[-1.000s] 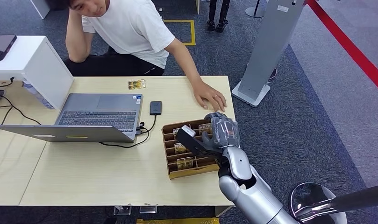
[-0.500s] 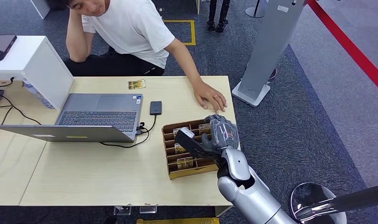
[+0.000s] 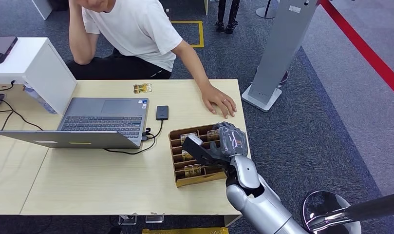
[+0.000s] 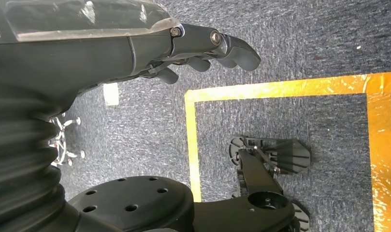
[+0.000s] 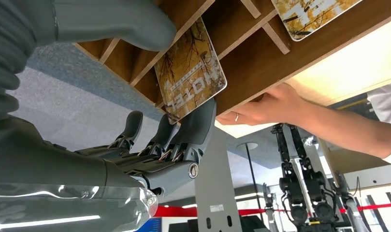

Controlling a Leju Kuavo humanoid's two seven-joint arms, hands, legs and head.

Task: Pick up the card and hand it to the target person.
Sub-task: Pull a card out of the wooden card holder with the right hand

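On the light wooden table (image 3: 87, 180), largest of all: an open grey laptop (image 3: 83, 124) toward the left, a brown wooden card rack (image 3: 178, 183) with slotted compartments near the right edge. Behind the table, a seated person (image 3: 131, 29) in a white T-shirt, one palm (image 3: 219, 100) flat on the tabletop just beyond the rack.

Rising from the lower right, the silver right arm (image 3: 258, 204), bent at the wrist so that the right hand (image 3: 224, 144) hangs over the far right corner of the rack. Thumb extended out over the middle compartments, dark fingers (image 5: 183, 140) reaching to the rack's far end. From the right wrist view, fingertips pressed against the lower edge of a gold-patterned hotel card (image 5: 191, 70), which leans tilted in an end slot; thumb on the other side, apart from the card. Touching, then, but not yet clasped between thumb and fingers; card not lifted from its slot. More cards (image 3: 192, 170) standing in other slots of the rack.

Hanging low over blue-grey carpet with a yellow tape outline (image 4: 285, 89), the left hand (image 4: 208, 46), fingers loosely curled and holding nothing.

Smaller items: a black device (image 3: 162, 112) cabled beside the laptop, and a loose card (image 3: 142, 88) near the table's far edge.
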